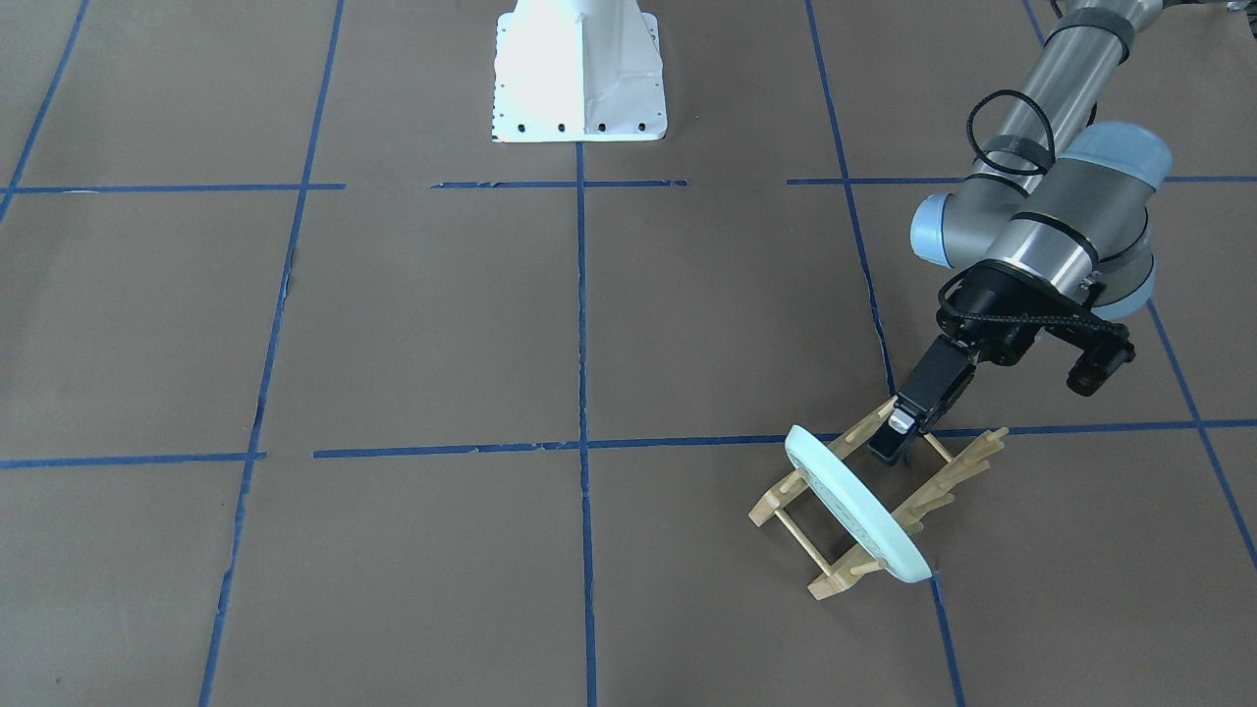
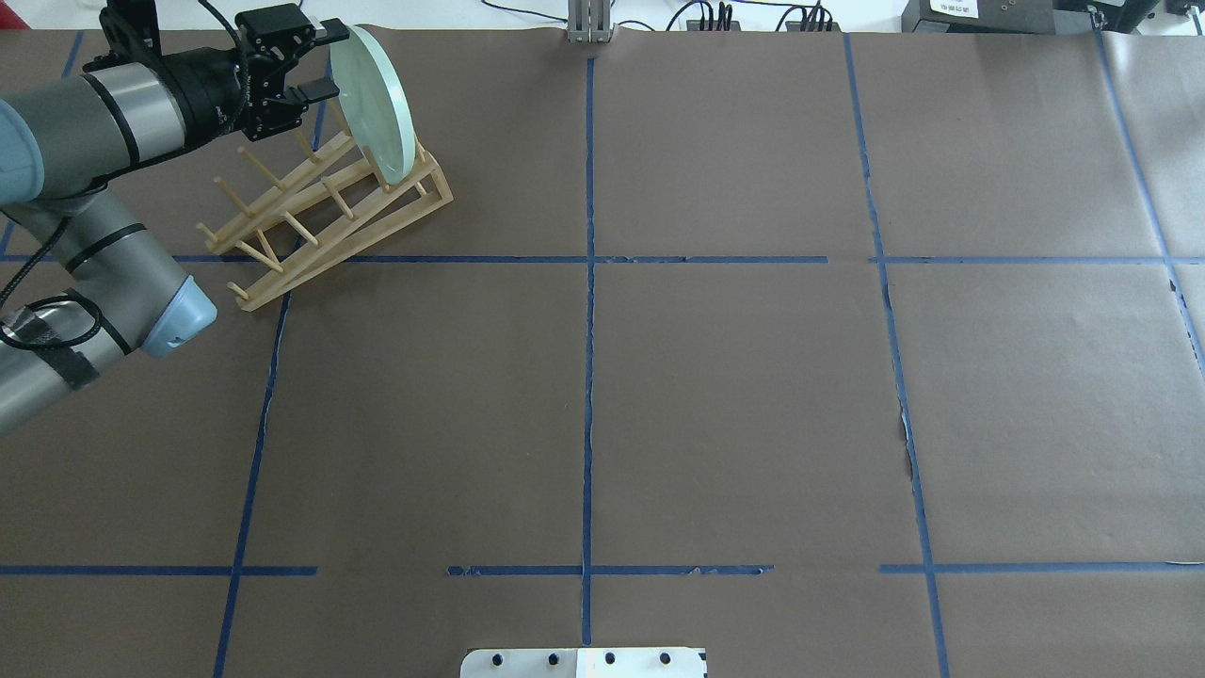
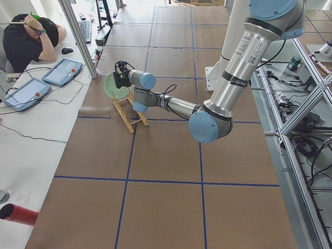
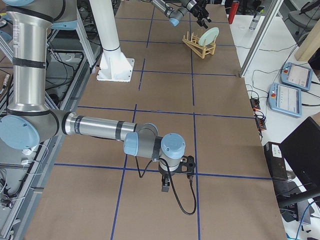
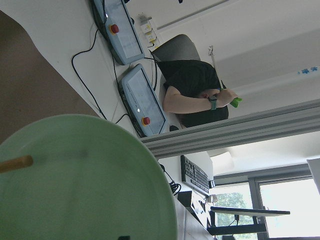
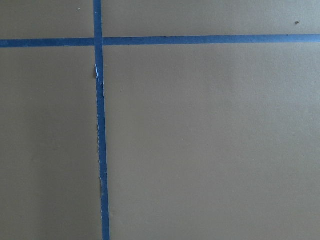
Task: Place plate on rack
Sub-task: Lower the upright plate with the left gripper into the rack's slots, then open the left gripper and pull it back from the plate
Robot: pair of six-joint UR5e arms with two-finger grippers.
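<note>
The pale mint-green plate stands on edge between the pegs at the far end of the light-wood rack, at the table's far left. It also shows in the front-facing view, where the plate leans in the rack. My left gripper is open just behind the plate's back face, a small gap away. In the left wrist view the plate fills the lower left, with a peg tip in front of it. My right gripper hangs low over the table near its right end; I cannot tell its state.
The white robot base stands at the near middle edge. Past the far edge behind the rack stands an aluminium post, with control tablets and a seated person. A red cylinder lies beside the table.
</note>
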